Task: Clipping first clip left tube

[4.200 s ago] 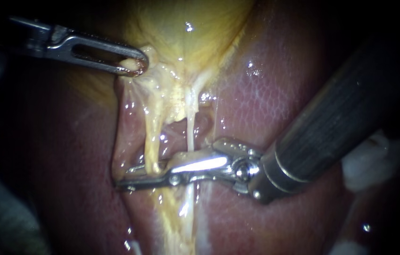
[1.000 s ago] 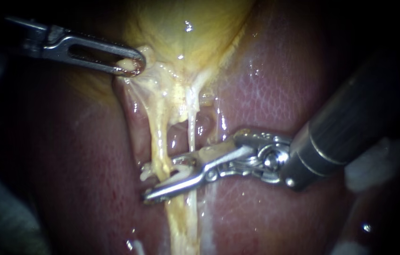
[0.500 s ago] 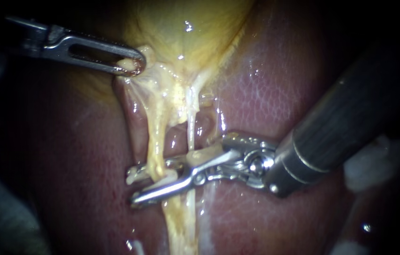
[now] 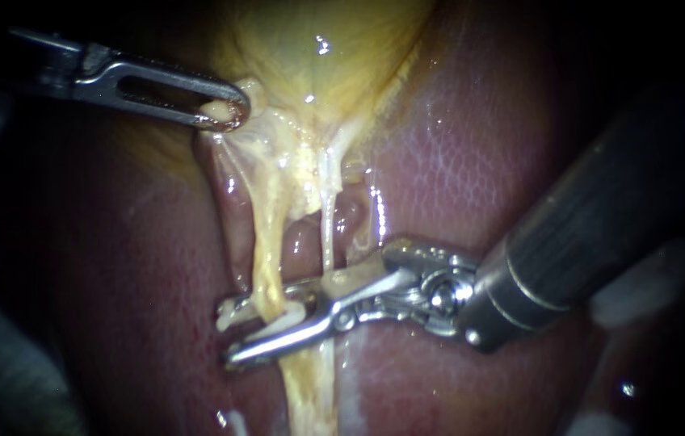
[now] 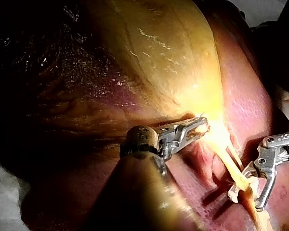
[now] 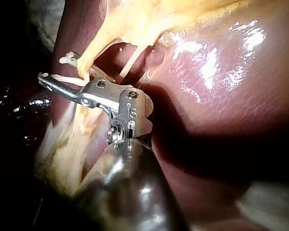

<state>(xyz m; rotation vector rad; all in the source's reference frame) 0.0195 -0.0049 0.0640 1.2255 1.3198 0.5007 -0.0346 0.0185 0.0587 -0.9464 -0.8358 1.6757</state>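
Note:
The yellow gallbladder [image 4: 318, 56] lies above the red liver [image 4: 455, 161]. Two pale tubes run down from it: the thicker left tube [image 4: 266, 250] and a thin right tube [image 4: 328, 234]. My left instrument [image 4: 225, 113] is shut on the tissue at the gallbladder's neck and holds it up to the left; it also shows in the left wrist view [image 5: 200, 127]. My right instrument [image 4: 228, 331] has its jaws open astride the left tube, one jaw on each side. A white clip [image 4: 286, 316] sits between them around the tube. The right wrist view shows the same jaws [image 6: 53, 68], clip [image 6: 62, 77] and tube [image 6: 94, 55].
The right instrument's thick dark shaft [image 4: 601, 210] crosses the liver from the upper right. White gauze [image 4: 641, 282] lies blurred behind it at the right. A dark cloth [image 4: 3, 371] borders the liver at the lower left.
Over the last second my right instrument has hardly moved, keeping its open jaws and the clip across the left tube. The left instrument has kept its hold and place.

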